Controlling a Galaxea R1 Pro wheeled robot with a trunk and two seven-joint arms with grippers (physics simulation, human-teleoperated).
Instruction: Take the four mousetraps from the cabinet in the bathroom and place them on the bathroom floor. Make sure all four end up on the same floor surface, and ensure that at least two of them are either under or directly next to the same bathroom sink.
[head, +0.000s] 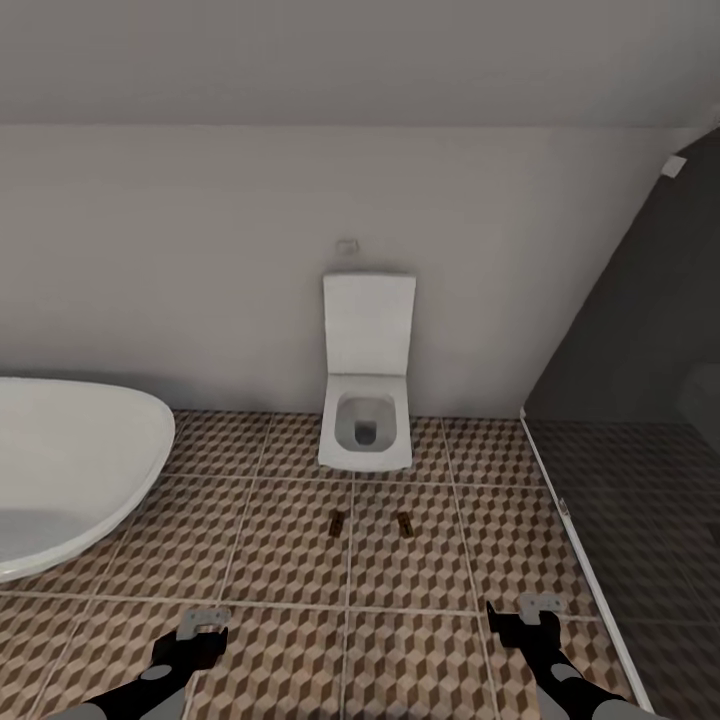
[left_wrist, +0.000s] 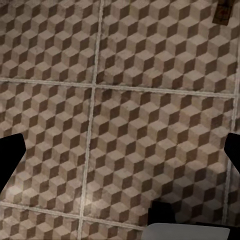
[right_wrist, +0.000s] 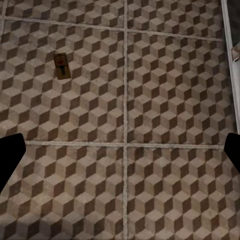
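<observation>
**Both grippers empty above tiled floor; two mousetraps lying in front of toilet**

Left gripper: held low over the bathroom floor, at the near left of the head view. In the left wrist view its two dark fingers sit at opposite edges of the picture with bare cube-pattern tile between them, so the jaws stand wide apart and hold nothing.

Right gripper: held low over the floor at the near right, close to the pale strip at the foot of the dark glass shower panel. In the right wrist view the fingers are likewise spread to the picture's edges with nothing between them.

Mousetraps: two are seen, both flat on the tiles, well ahead of the grippers and just in front of the toilet. The left mousetrap and the right mousetrap lie near each other, on either side of a grout line, not touching. One trap shows in the right wrist view; another appears at the edge of the left wrist view, partly cut off.

Sink: white rounded basin at the left of the head view, standing apart from both traps, with open tile between.

Toilet: lid upright against the pale wall.
</observation>
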